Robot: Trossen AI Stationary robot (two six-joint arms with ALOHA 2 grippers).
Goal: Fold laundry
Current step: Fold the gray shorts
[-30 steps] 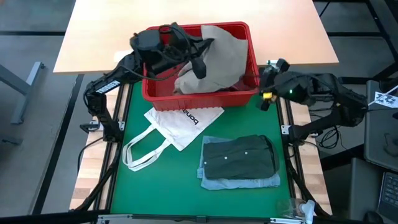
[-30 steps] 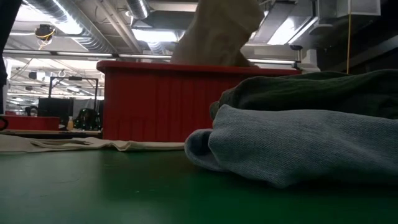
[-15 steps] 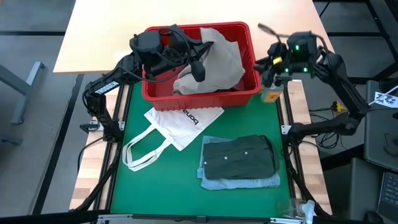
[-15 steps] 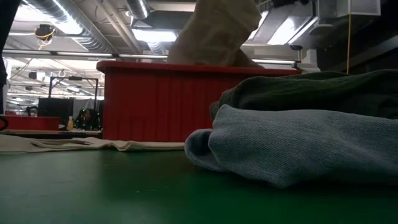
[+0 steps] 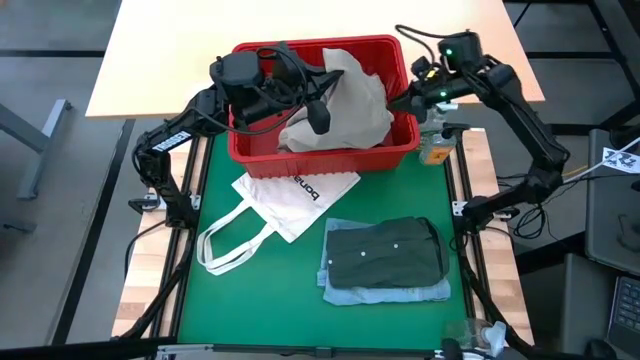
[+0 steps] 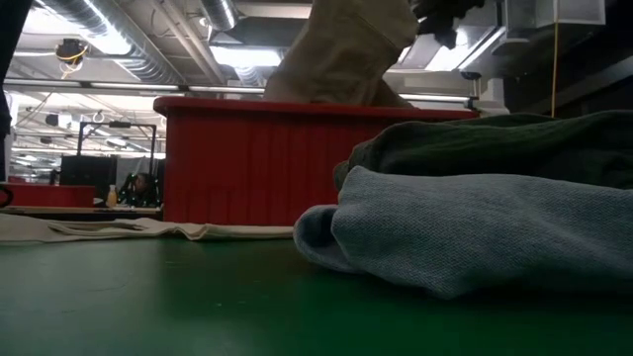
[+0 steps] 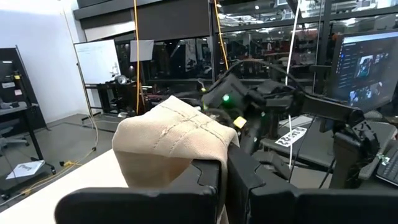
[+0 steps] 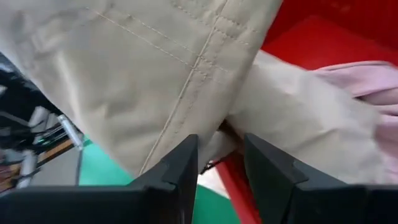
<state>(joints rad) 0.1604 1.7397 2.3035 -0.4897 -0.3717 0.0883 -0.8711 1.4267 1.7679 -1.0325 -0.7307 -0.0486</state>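
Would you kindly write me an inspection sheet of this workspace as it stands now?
Surface: green mat, wooden table behind.
Job's things: beige garment lifted from red basket; pink cloth inside; dark green garment folded on light blue one.
Clutter: white tote bag.
Tools: left tool shut on beige garment; right tool open beside it.
Cables: black, on left arm.
Surroundings: workshop, monitor.

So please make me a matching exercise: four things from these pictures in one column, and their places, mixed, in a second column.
Things:
1. beige garment
2. dark green garment
3. white tote bag
4. light blue garment

Places:
A. flat on the green mat, in front of the red basket
B. bottom of the folded stack
C. lifted out of the basket
D. top of the folded stack

Pairs: 1-C, 2-D, 3-A, 4-B
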